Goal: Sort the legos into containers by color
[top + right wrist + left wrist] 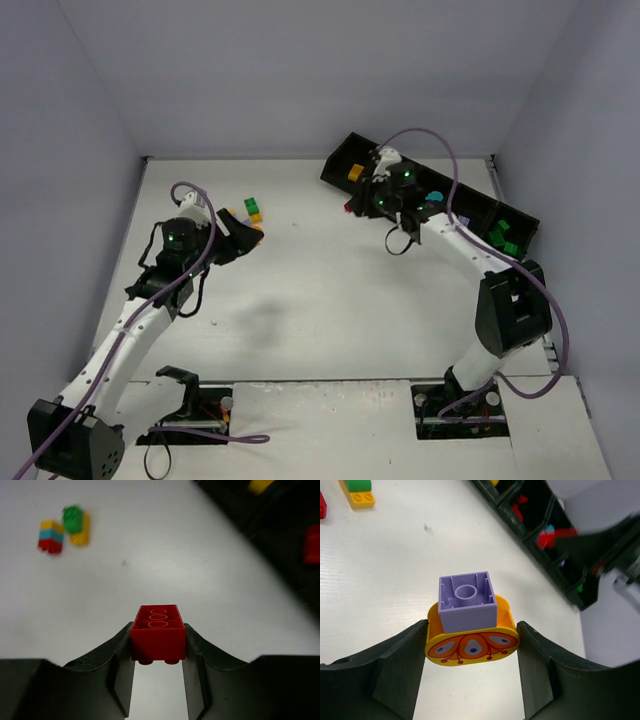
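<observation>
My left gripper (pixel 472 652) is shut on a stacked lego: a purple brick (pixel 467 602) on a yellow-orange piece (pixel 470 647) with a printed face, held above the table. In the top view the left gripper (pixel 248 236) hangs left of centre. My right gripper (pixel 158 642) is shut on a red lego (pixel 158 632), also held above the table. In the top view that red lego (pixel 349 207) is just beside the near-left end of the black containers tray (pixel 338 160).
A green-on-yellow lego (pixel 254 210) lies just beyond the left gripper, with a red, teal and yellow stack (pixel 51 536) next to it. The tray compartments hold a yellow brick (pixel 354 172), a teal one (pixel 434 197) and green ones (pixel 503 240).
</observation>
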Tool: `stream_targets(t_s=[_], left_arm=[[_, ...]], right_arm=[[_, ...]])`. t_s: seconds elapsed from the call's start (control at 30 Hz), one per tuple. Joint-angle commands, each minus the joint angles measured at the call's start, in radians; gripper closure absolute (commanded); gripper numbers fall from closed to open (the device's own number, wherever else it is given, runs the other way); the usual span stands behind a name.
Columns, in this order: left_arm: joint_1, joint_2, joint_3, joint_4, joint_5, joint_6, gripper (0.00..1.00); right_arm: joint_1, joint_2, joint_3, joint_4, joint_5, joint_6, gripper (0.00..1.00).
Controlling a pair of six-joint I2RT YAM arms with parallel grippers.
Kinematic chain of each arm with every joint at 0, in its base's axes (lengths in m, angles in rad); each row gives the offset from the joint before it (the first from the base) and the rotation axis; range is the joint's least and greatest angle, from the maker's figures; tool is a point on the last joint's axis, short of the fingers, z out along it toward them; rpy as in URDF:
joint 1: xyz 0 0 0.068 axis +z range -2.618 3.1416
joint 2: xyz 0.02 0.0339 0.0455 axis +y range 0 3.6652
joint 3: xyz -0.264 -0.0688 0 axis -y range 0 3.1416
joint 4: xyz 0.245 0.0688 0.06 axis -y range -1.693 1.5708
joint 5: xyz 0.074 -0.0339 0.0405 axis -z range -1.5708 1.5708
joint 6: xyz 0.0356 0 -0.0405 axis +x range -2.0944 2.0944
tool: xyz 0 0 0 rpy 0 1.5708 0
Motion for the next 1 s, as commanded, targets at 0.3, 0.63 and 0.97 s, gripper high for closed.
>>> stream_targets(t_s=[0.3,0.63,0.97], left_arm=[[0.001,-0.111,0.025,-0.095,0.192,0.467,1.00],[-0.025,-0.117,0.071,-0.157,0.282,0.719,1.00],[-0.042,-0.088,0.066,-0.120,0.393,0.874,1.00]], right_arm=[[-0.204,0.359,0.474,0.029,0.232,-0.154,1.00],[-0.229,0.556,0.668,-0.001,0.236,-0.175,0.65],[-0.223,0.346,0.541,-0.022,0.162,-0.195,0.31]])
